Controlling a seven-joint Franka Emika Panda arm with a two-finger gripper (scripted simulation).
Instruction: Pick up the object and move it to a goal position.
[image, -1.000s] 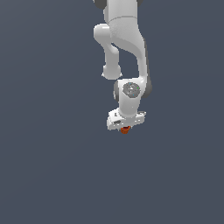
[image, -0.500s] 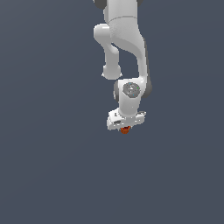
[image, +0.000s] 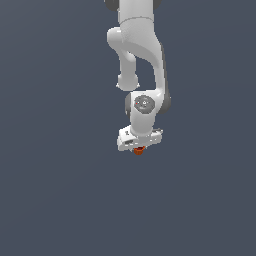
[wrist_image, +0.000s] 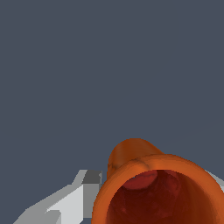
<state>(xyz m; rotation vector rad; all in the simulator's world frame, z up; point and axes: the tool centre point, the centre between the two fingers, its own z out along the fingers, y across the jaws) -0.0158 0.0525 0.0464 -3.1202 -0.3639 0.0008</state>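
Below the white arm: the tool (image: 139, 148) is seen pointing down against a plain grey-blue background, in the middle of the exterior view.
Arm: a white jointed arm (image: 142, 55) is shown descending from the upper edge of the exterior view; a round wrist joint sits directly above the tool's flat white body.
Object: a small orange-red cup (image: 139, 150) is seen just under the tool's body, touching it, only its lower part being visible in the exterior view.
Object, wrist view: the cup (wrist_image: 155, 188) is shown very close to the camera, its wide open rim turned toward the lens and its narrower closed end pointing away; a dark red interior is visible.
Fingers: one light grey finger (wrist_image: 70, 201) is seen beside the cup's rim, pressed against its side; a sliver of the other is glimpsed at the cup's far side.
Tool state: the tool is closed around the cup, the jaws being held apart only by the cup's width.
Surface: whether the cup rests on a bench or is held clear of it cannot be told, since the background is uniform and no shadow is seen.
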